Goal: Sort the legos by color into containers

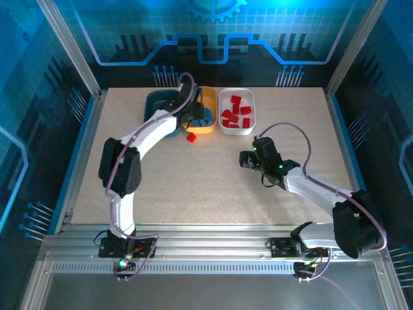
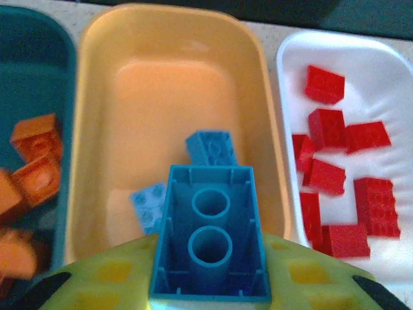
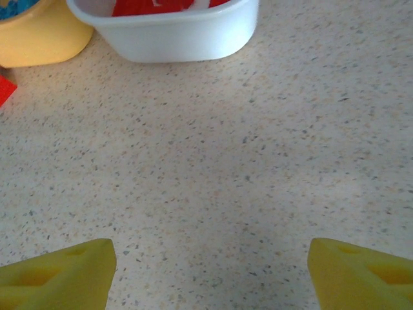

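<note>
White arms (image 1: 151,132) with black joints, purple cables, yellow fingers (image 3: 58,271).

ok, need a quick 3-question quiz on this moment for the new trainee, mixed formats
1. True or false: the right gripper is holding a brick.
2. Which tub sits under the blue brick in the left gripper? A teal, B yellow, C white.
3. Fill in: one ___ brick lies loose on the table.

Key: 1 false, its jaws stand open over bare table. 2 B, the yellow tub. 3 red.
</note>
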